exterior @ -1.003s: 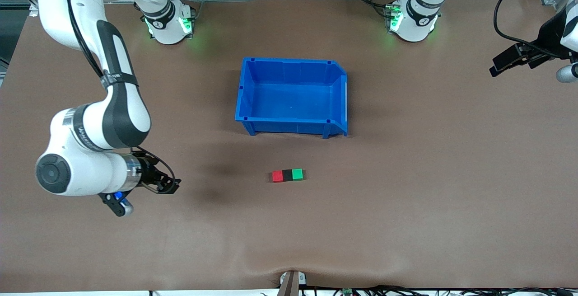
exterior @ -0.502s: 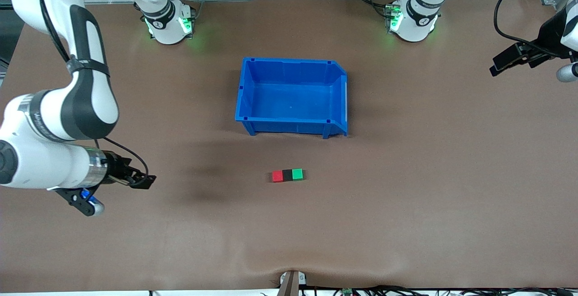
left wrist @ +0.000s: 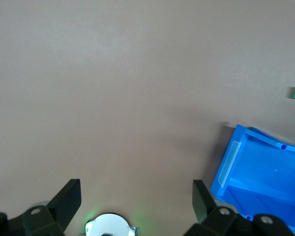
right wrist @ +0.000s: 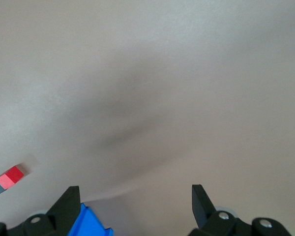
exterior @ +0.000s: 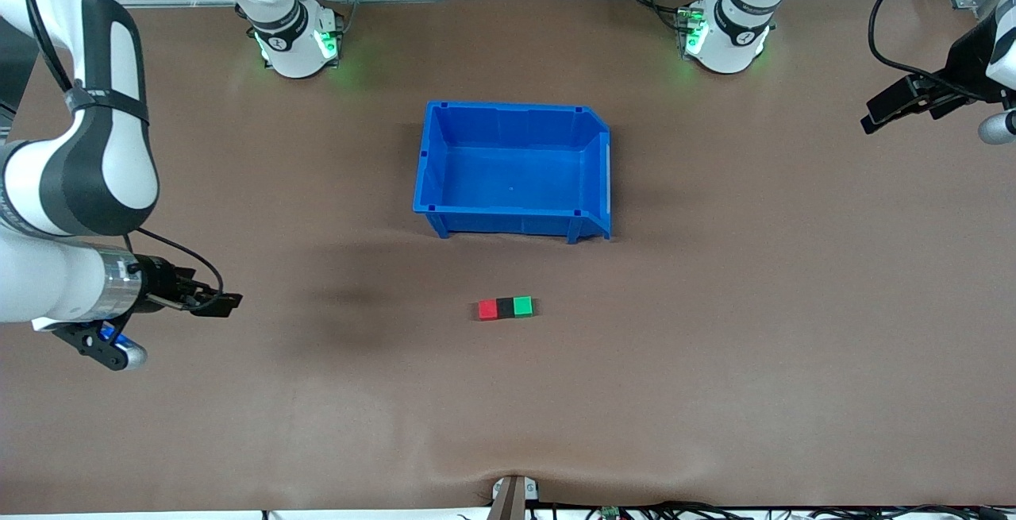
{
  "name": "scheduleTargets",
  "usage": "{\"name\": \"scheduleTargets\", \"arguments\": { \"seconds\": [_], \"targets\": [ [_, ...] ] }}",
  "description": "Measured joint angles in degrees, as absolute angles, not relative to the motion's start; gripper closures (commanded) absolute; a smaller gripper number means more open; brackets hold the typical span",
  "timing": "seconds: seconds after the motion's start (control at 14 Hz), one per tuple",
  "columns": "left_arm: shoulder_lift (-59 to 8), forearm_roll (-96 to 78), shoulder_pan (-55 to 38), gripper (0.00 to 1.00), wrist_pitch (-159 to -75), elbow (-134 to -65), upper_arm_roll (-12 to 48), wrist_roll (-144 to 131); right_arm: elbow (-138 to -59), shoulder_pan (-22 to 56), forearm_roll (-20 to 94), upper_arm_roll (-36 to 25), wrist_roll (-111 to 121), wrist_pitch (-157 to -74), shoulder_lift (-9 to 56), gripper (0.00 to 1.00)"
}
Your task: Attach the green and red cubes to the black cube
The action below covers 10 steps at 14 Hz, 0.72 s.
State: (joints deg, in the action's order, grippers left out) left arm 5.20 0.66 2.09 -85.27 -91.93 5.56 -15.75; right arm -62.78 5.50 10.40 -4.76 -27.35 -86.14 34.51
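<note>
The red cube (exterior: 487, 310), black cube (exterior: 505, 309) and green cube (exterior: 522, 306) touch in one row mid-table, nearer the front camera than the blue bin (exterior: 429, 186). Bare table (exterior: 714, 385) surrounds them. The right gripper (exterior: 226, 302) and left gripper (exterior: 873, 119) hang over the table's end edges, fingers wide, holding nothing.

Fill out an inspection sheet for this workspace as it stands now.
Surface: brown table, rippled at the edge nearest the front camera.
Job's things: red cube, black cube and green cube touching in one row, black in the middle.
Clutter: blue bin, nothing in it, farther from the front camera than the row.
Grippers: right gripper open, holding nothing, over bare table; left gripper open, holding nothing, over its end of the table.
Cables: black cable looping to the left arm.
Surroundings: aluminium framing past the arm bases.
</note>
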Motion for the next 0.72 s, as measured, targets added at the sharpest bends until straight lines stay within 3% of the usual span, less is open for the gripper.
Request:
{"name": "scheduleTargets", "arguments": {
  "seconds": [0.72],
  "targets": [
    [5.20,0.66,2.40,0.00,-85.13,-91.93,5.55,-15.75,-62.79,1.67,8.55,-4.85,-17.07,-81.51,30.48,0.00]
  ]
}}
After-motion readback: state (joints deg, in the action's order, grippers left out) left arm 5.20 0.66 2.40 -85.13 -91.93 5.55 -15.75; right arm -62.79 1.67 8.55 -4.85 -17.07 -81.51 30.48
